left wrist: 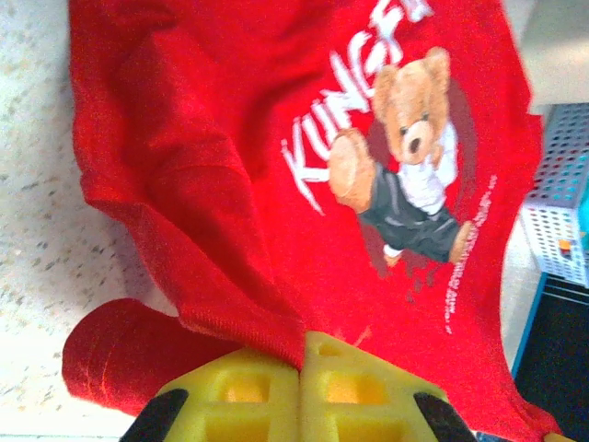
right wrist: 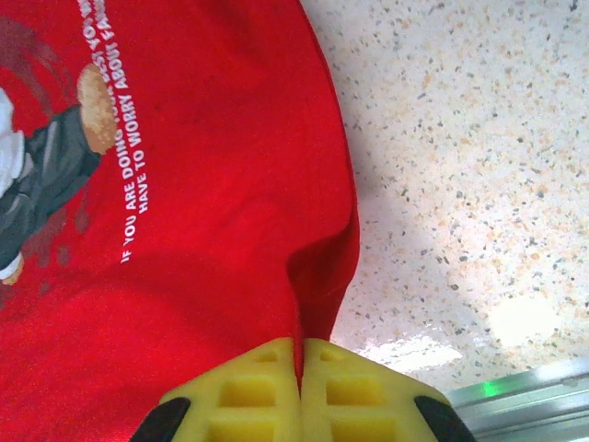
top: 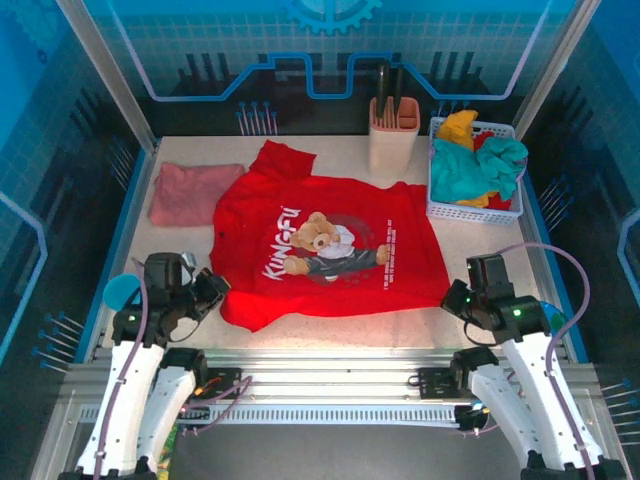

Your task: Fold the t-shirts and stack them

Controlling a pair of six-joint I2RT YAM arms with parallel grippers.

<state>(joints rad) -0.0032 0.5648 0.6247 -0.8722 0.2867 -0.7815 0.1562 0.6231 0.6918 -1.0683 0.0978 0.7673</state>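
Along its near edge, left gripper point(left wrist: 302, 361) and right gripper point(right wrist: 299, 357) each clamp closed on red t-shirt point(top: 330, 250); body lies toward 12 o'clock, long axis 9-to-3.

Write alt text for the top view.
A red t-shirt with a bear print lies spread on the table, its near edge pinched at both ends by the shut left gripper and right gripper. A folded pink shirt lies far left; a basket of clothes and a holder stand far right.
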